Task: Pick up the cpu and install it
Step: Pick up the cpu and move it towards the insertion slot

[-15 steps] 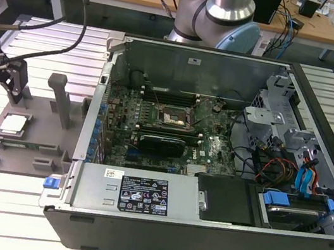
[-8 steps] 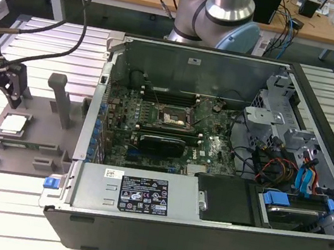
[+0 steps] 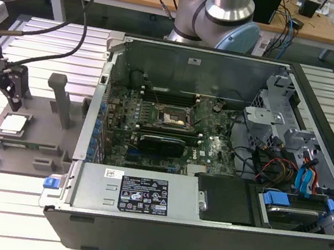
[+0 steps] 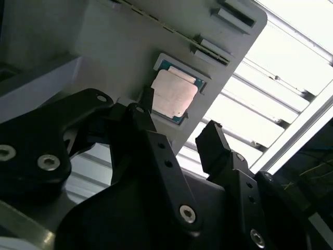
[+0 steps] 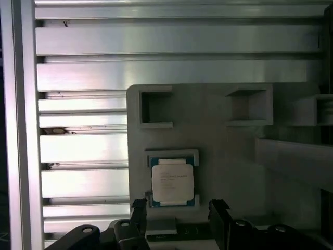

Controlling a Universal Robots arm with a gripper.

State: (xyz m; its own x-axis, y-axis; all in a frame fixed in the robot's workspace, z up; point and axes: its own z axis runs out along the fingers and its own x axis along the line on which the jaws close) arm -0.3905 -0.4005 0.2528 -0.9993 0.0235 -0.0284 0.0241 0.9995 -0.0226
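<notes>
Your claw [image 5: 179, 207] hangs spread, pinching nothing, over the tray [image 5: 229, 156] beside the case [image 3: 138, 223]. You have the cpu [image 5: 172, 180] flat in its pocket near the tray's edge farthest from the case, below the claw, in line with the finger gap.

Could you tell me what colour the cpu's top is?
The cpu top is dull silver-grey; first wrist view shows it best.
</notes>
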